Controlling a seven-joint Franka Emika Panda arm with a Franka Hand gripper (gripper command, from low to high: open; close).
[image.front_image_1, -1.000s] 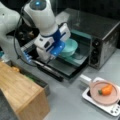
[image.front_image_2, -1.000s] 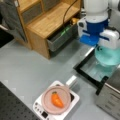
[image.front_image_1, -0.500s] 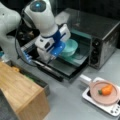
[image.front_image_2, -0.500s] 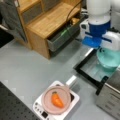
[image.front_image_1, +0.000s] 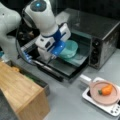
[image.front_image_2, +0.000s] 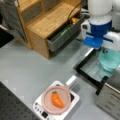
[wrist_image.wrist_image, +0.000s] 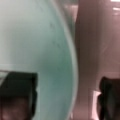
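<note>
A teal bowl (image.front_image_1: 70, 49) (image.front_image_2: 111, 60) sits on the tray inside the open toaster oven (image.front_image_1: 102, 32). My gripper (image.front_image_1: 58, 53) (image.front_image_2: 98, 48), with its blue mount, hangs at the bowl's near rim, above the lowered oven door (image.front_image_1: 62, 68) (image.front_image_2: 86, 65). In the wrist view the bowl (wrist_image.wrist_image: 32, 37) fills the left side. Its rim runs between my two dark fingers, one finger (wrist_image.wrist_image: 17, 97) inside the bowl and the other finger (wrist_image.wrist_image: 108, 100) outside. The gripper (wrist_image.wrist_image: 62, 100) is open, straddling the rim with a gap on both sides.
An orange carrot (image.front_image_1: 107, 90) (image.front_image_2: 57, 99) lies in a pink pan (image.front_image_1: 95, 91) (image.front_image_2: 47, 98) atop a white cooktop (image.front_image_2: 73, 99) in front of the oven. A wooden cabinet (image.front_image_1: 22, 95) (image.front_image_2: 50, 22) with an open drawer (image.front_image_2: 62, 36) stands beside the arm.
The gripper has shifted slightly down with the bowl. The bowl has been lowered; the pan and carrot have not moved.
</note>
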